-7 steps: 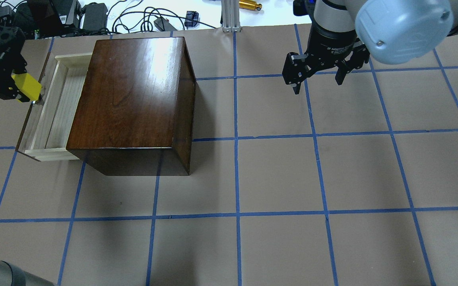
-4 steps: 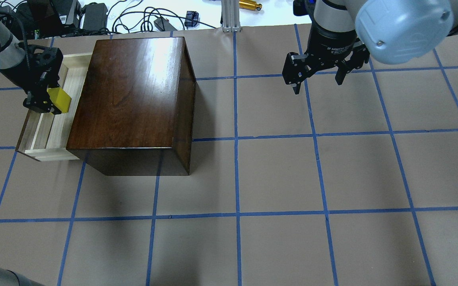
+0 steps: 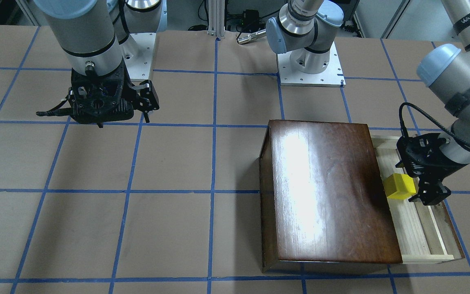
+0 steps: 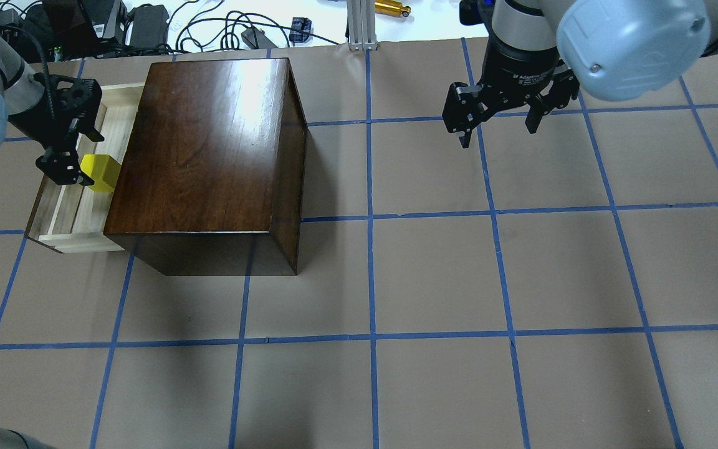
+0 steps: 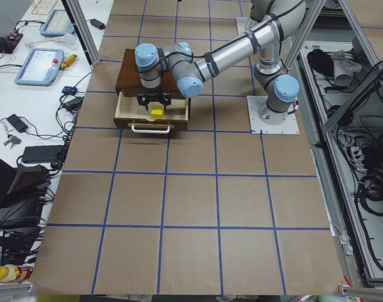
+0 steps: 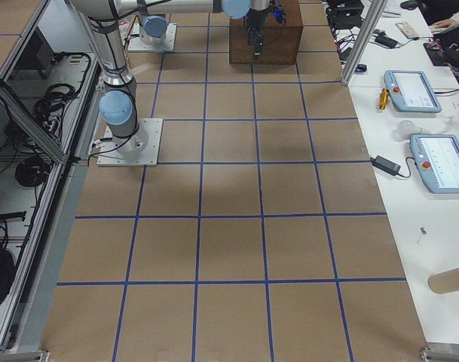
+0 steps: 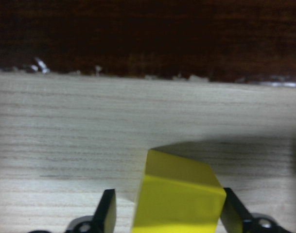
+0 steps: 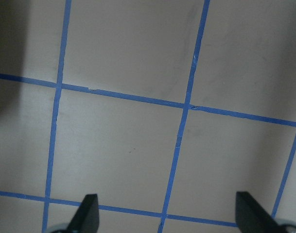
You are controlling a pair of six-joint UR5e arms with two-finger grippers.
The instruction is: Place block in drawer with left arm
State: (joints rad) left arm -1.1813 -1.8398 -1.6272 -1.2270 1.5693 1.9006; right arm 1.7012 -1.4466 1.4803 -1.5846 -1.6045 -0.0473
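Note:
The yellow block (image 4: 100, 173) sits in the open drawer (image 4: 78, 212) of the dark wooden box (image 4: 209, 143), close to the box's front. My left gripper (image 4: 75, 174) reaches down into the drawer around it. In the left wrist view the block (image 7: 179, 196) lies between the fingers (image 7: 107, 209), with bare drawer floor showing in a gap on one side, so the jaws are open around it. In the front view the block (image 3: 400, 186) rests over the pale drawer floor (image 3: 416, 232). My right gripper (image 4: 497, 134) hangs open and empty, far to the right above the table.
The box (image 3: 329, 192) stands right beside the block and overhangs the drawer's inner part. Cables and power bricks (image 4: 147, 25) lie beyond the table's far edge. The brown table (image 4: 434, 274) has blue tape lines.
My left gripper carried the block from outside the drawer front to over the drawer, then lowered it inside toward the box. Its fingers now stand apart from the block. The right arm has not moved.

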